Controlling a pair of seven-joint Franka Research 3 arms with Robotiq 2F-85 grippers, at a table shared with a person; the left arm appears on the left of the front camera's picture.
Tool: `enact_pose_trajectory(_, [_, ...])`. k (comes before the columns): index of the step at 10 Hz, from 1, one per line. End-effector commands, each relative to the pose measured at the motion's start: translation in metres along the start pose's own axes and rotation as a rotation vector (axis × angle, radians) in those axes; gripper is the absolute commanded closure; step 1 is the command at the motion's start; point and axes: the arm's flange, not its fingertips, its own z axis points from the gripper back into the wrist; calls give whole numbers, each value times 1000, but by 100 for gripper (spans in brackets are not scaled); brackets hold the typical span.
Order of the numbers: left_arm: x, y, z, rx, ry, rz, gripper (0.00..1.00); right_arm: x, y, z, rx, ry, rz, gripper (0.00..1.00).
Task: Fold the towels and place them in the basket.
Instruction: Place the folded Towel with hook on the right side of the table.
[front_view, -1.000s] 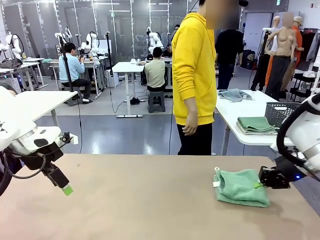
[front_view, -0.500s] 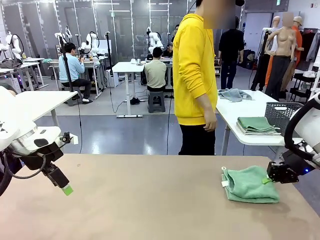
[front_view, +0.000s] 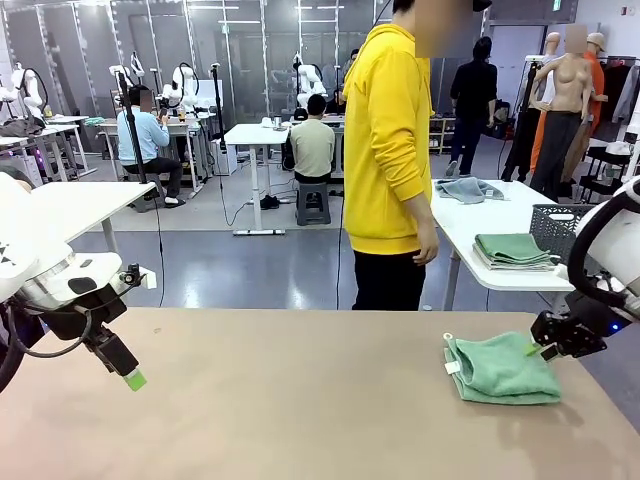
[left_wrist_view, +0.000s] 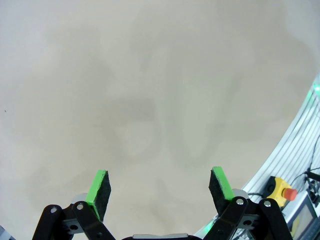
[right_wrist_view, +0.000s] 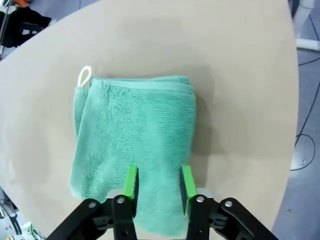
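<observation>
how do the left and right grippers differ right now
The left gripper hangs over bare table with nothing between its fingers; the right gripper is at the folded green towel, its fingers over the towel's near edge. The left gripper's jaws look wider apart than the right gripper's. Both are open and grip nothing.

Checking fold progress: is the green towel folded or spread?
Folded: the green towel lies as a compact layered rectangle, doubled edges showing.
</observation>
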Motion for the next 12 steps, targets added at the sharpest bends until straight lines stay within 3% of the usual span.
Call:
enact_pose_trajectory(1, [3,1,0,12,8,10,0,-16,28,18,-62,-24,19,0])
enact_pose_trajectory(3, [3,1,0,12,8,10,0,-29,64,33,-70,-46,101,0])
enact_pose_trajectory(4, [3,1,0,12,8,10,0,-40,91,41,-103,-42,169,9])
enact_pose_trajectory(5, [3,1,0,12,8,10,0,-50,112,48,-146,-23,217,0])
enact_pose_trajectory(7, [3,1,0,12,8,10,0,-78,154,61,-252,5,322,0])
enact_pose_trajectory(9, [3,1,0,12,8,10,0,-103,191,78,-271,43,399,0])
enact_pose_trajectory(12, [3,1,0,12,8,10,0,-111,206,52,-270,114,446,0])
